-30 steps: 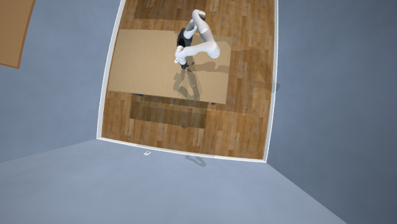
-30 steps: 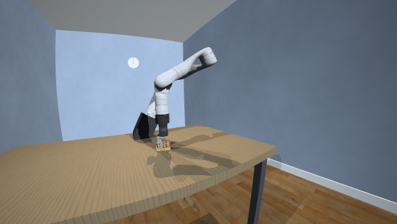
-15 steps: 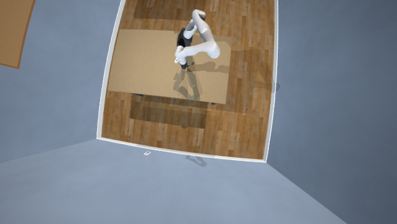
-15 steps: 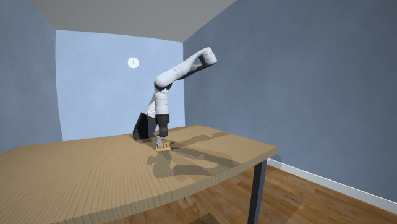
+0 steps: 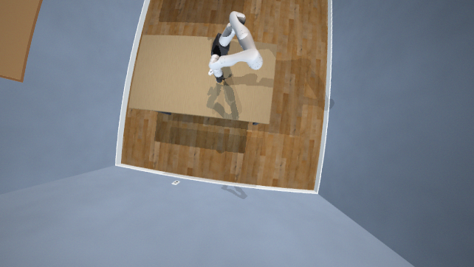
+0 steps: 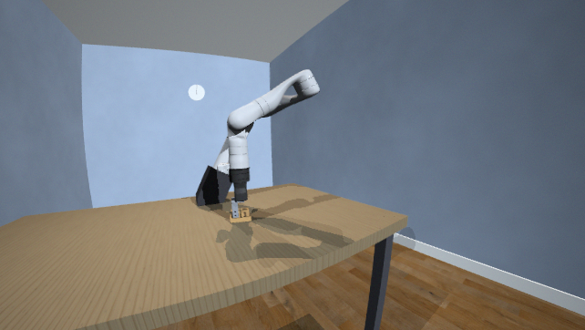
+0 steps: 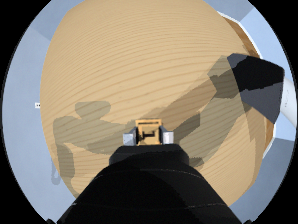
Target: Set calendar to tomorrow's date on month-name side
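The small wooden calendar tray (image 6: pixel 247 220) (image 7: pixel 149 121) lies flat on the table (image 6: pixel 137 255) near the arm's base. Two cubes stand in it side by side. In the exterior view the right cube (image 6: pixel 245 212) shows a dark digit that looks like a 1, and the left cube is mostly hidden by my fingers. My gripper (image 6: pixel 235 211) (image 7: pixel 148 132) (image 5: pixel 221 79) points straight down into the tray. Its two fingers press against both sides of the left cube (image 7: pixel 149 134), which rests on the tray's floor. The month's name is too small to read.
The arm's dark base block (image 6: pixel 210 188) (image 7: pixel 257 85) stands just behind the tray. The table's right edge (image 6: pixel 392 223) is well off to the right. A round clock (image 6: pixel 196 92) hangs on the back wall.
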